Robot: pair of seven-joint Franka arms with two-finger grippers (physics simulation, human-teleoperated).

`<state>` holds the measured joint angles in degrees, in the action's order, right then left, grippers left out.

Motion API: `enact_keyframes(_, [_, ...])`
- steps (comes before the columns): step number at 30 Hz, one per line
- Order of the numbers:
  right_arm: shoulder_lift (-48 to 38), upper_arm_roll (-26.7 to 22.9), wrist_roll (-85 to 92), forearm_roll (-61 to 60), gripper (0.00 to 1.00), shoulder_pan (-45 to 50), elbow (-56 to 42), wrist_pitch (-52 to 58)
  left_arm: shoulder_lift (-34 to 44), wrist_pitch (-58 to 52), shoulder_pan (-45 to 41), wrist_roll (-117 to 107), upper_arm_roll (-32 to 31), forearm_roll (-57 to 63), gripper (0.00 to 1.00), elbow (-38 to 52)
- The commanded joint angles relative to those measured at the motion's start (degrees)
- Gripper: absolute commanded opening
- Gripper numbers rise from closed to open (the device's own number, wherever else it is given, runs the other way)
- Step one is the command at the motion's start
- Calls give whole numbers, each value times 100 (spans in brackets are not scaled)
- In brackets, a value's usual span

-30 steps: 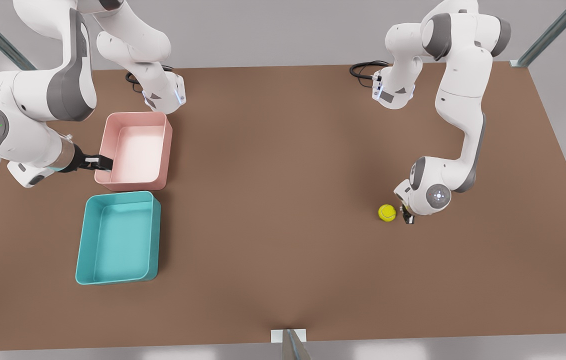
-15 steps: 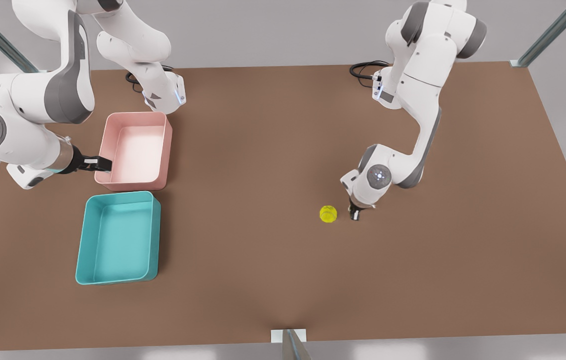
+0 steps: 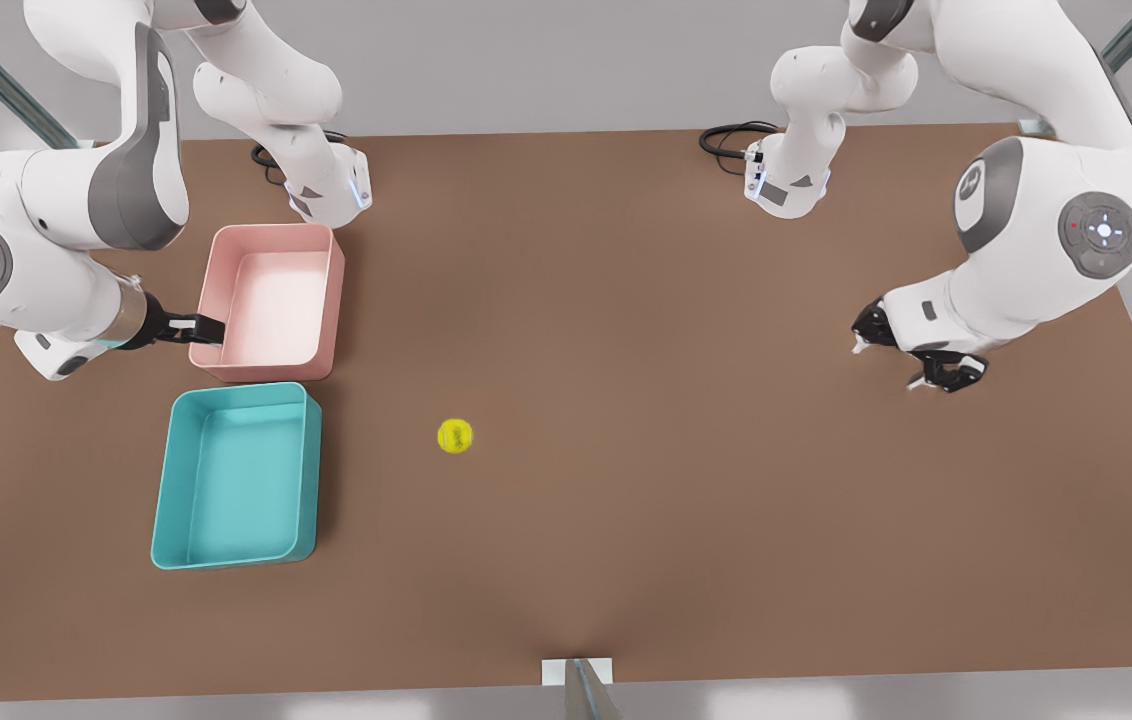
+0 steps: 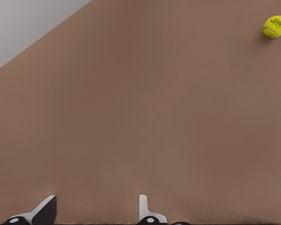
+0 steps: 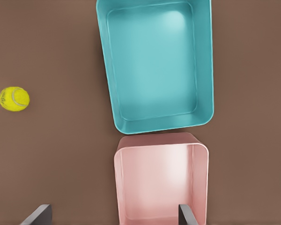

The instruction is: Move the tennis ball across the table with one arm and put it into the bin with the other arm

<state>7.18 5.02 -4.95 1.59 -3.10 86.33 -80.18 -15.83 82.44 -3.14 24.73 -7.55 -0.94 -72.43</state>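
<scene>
On the bare table, the tennis ball sits near the bin, loose and touched by nothing. You should bring the right gripper, spread wide over the pink tray, across and then down around the ball. Both trays hold nothing, and the left gripper waits well apart with fingers spread.

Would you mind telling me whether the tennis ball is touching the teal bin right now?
Apart. In the front view, bare table separates the tennis ball from the teal bin; the right wrist view shows the same gap.
</scene>
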Motion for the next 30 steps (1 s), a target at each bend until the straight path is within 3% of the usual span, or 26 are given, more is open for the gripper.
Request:
enact_keyframes(1, [-6,-1,3,-27,100,2,-3,2,72,-791,-11,-5057,-18,129,100,-175])
enact_keyframes(4, [-6,-1,3,-63,100,-42,-3,2,19,-764,-2,-5137,-9,85,100,-149])
enact_keyframes(6, [530,34,-6,-116,100,20,-389,-367,28,-940,-2,-5119,-9,33,100,-149])
enact_keyframes(9, [1154,78,-357,-45,100,977,-477,-894,19,-993,7,-5110,-1,-55,100,-149])
enact_keyframes(13, [1919,78,-2194,210,100,1883,-416,-1966,19,-1072,-2,-5119,-9,-55,100,-149])
enact_keyframes(16, [1954,78,-2967,280,100,2305,199,-2924,19,-1142,-20,-5128,-9,-55,100,-149])
enact_keyframes(21, [2560,43,-3258,262,100,2287,516,-4656,19,-1177,-28,-5128,-9,-55,100,-149])
enact_keyframes(23, [2552,25,-3495,262,100,2252,683,-4955,19,-1186,-20,-5128,-9,-55,100,-149])
enact_keyframes(26, [2490,25,-3671,271,100,2200,1421,-6229,1,-1186,-11,-5128,-9,-55,100,-149])
enact_keyframes(30, [2403,34,-3478,298,100,2155,1825,-6317,1,-1195,-20,-5128,-9,-55,100,-149])
